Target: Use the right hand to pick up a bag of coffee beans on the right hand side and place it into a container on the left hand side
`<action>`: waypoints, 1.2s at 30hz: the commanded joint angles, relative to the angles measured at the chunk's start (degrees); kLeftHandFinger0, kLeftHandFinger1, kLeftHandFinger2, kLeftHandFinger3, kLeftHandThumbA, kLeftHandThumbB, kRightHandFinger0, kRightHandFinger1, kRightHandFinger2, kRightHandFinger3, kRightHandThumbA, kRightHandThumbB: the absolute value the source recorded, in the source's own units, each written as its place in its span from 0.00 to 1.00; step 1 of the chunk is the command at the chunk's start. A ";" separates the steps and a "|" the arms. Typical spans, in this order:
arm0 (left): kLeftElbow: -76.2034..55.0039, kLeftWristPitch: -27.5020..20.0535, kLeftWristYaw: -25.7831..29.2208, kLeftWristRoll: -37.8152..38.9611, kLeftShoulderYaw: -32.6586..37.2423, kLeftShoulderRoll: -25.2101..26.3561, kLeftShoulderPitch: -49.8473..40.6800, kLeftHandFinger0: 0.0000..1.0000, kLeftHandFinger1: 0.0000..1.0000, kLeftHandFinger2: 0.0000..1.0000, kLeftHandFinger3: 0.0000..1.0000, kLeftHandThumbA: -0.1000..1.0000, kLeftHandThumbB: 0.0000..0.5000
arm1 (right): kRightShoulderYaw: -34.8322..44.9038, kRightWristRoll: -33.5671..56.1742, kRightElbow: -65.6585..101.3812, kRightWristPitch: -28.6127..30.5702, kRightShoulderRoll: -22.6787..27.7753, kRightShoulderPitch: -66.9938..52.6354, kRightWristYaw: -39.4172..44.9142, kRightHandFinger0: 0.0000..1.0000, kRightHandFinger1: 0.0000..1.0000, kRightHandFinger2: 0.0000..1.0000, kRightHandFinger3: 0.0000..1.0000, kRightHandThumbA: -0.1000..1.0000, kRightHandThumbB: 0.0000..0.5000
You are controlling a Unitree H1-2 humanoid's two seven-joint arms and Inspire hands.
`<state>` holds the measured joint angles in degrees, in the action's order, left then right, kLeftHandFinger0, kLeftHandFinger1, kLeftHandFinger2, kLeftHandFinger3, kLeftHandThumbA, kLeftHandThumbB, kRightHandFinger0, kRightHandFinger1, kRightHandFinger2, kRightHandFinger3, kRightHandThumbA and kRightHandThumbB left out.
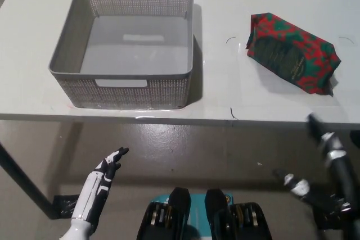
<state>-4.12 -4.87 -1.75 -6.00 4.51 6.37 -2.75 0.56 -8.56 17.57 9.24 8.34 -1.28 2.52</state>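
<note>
Coffee bag point(293, 53) lay flat at upper right on the white table point(225, 102), well apart from the grey basket point(126, 85) upper left. Right hand point(329, 164) at lower right, fingers spread, holding nothing. Left hand point(108, 171) rested lower left, fingers straight and together.

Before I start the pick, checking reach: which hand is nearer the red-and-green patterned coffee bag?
Right. The black right hand sits just below the red-and-green patterned coffee bag, off the table's edge; the white left hand is far across, at lower left.

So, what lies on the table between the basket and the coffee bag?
Nothing: in the head view, only bare white table lies between the grey basket and the red-green coffee bag.
</note>
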 commanded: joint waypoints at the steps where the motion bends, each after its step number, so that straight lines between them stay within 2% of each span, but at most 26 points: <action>1: -3.19 -1.17 -0.51 0.20 -0.54 0.65 -0.06 1.00 1.00 1.00 1.00 1.00 0.17 | 3.06 -8.44 10.17 -8.86 4.18 6.46 1.00 1.00 1.00 1.00 1.00 0.93 0.75; 5: -3.94 -1.54 -0.41 -0.20 -0.61 0.77 -2.02 1.00 1.00 1.00 1.00 1.00 0.14 | 3.49 -7.94 12.17 -16.09 8.89 13.50 4.62 1.00 1.00 1.00 1.00 0.84 0.82; 8: -3.86 -2.03 -0.57 -0.06 -0.62 0.89 -2.88 1.00 1.00 1.00 1.00 1.00 0.14 | 3.17 -9.60 10.72 -19.69 12.86 19.90 6.66 1.00 1.00 1.00 1.00 0.83 0.89; 11: -3.94 -2.03 -0.57 0.09 -0.56 0.63 -3.44 1.00 1.00 1.00 1.00 1.00 0.15 | 1.61 -13.58 8.69 -24.39 16.93 25.91 9.78 1.00 1.00 1.00 1.00 0.88 0.91; 12: -3.93 -2.20 -0.41 -0.21 -0.52 0.58 -3.56 1.00 1.00 1.00 1.00 1.00 0.15 | 0.47 -15.05 6.68 -26.11 18.56 29.29 11.00 1.00 1.00 1.00 1.00 0.88 0.90; 14: -3.70 -2.55 -0.21 -0.56 -0.50 0.52 -3.76 1.00 1.00 1.00 1.00 1.00 0.17 | -1.43 -16.35 0.36 -26.37 20.49 35.62 11.79 1.00 1.00 1.00 1.00 0.87 0.96; 16: -3.28 -3.22 -0.06 -0.45 -0.55 0.38 -4.23 1.00 1.00 1.00 1.00 1.00 0.17 | -3.66 -17.09 -4.55 -29.79 21.66 41.13 13.76 1.00 1.00 1.00 1.00 0.85 0.99; 21: -2.48 -4.27 0.46 -0.15 -0.92 -0.01 -4.39 1.00 1.00 1.00 1.00 1.00 0.16 | -10.26 -20.80 -20.17 -30.24 22.60 53.98 15.96 1.00 1.00 1.00 1.00 0.84 0.98; 26: -2.36 -5.09 0.63 -0.28 -1.19 0.14 -4.86 1.00 1.00 1.00 1.00 1.00 0.16 | -15.46 -21.67 -37.87 -28.06 21.47 63.18 16.18 1.00 1.00 1.00 1.00 0.83 1.00; 36: -2.45 -4.76 0.50 -0.60 -1.05 0.03 -4.40 1.00 1.00 1.00 1.00 1.00 0.18 | -23.02 -22.73 -64.13 -23.77 20.67 72.99 16.26 1.00 1.00 1.00 1.00 0.79 1.00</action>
<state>-5.65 -5.85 -1.73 -6.01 3.71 6.30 -7.02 -19.82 -27.50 -37.35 -15.68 27.72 61.94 16.22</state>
